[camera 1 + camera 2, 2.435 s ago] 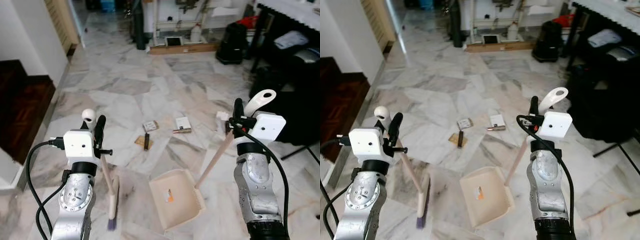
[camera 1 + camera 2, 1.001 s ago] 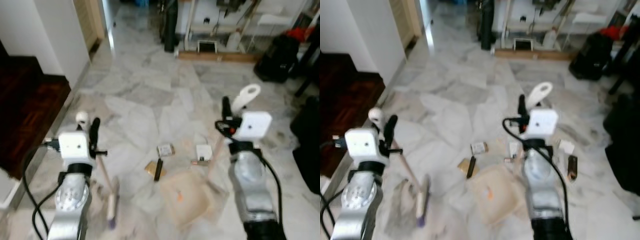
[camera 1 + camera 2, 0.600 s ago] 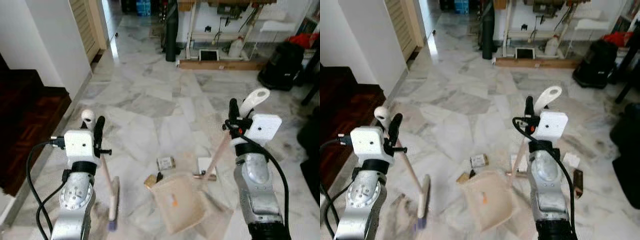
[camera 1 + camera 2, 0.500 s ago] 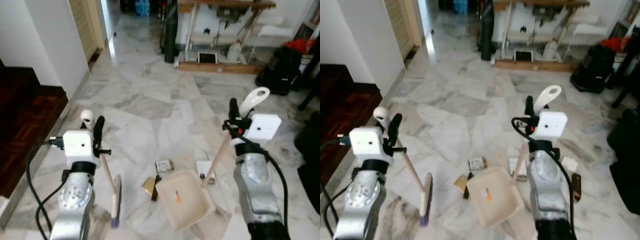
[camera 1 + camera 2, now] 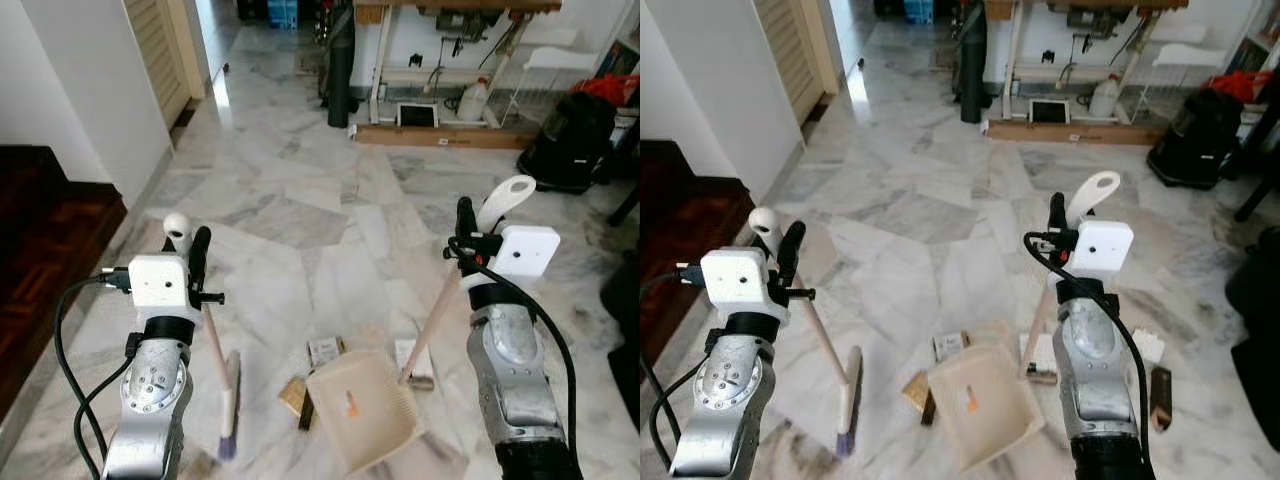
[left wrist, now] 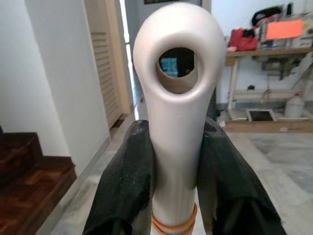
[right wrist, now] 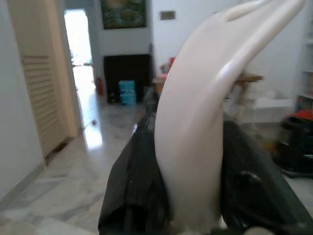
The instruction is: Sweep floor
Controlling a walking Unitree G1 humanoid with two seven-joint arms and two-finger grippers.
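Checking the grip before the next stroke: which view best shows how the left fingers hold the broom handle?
The left wrist view: both black fingers press against opposite sides of the broom handle, just below its hanging hole. The eye views show the left gripper from the side, small, with the broom slanting down to the floor.

My two forearms are silver metal cylinders with round bolted joint plates. Above each sits a white boxy wrist housing, and from it rise two long black fingers [image 6: 126, 191] with a matte, slightly scuffed surface. A black cable loops out beside the left gripper [image 5: 192, 255]; another runs down behind the right gripper [image 5: 468, 222], with red at its base.
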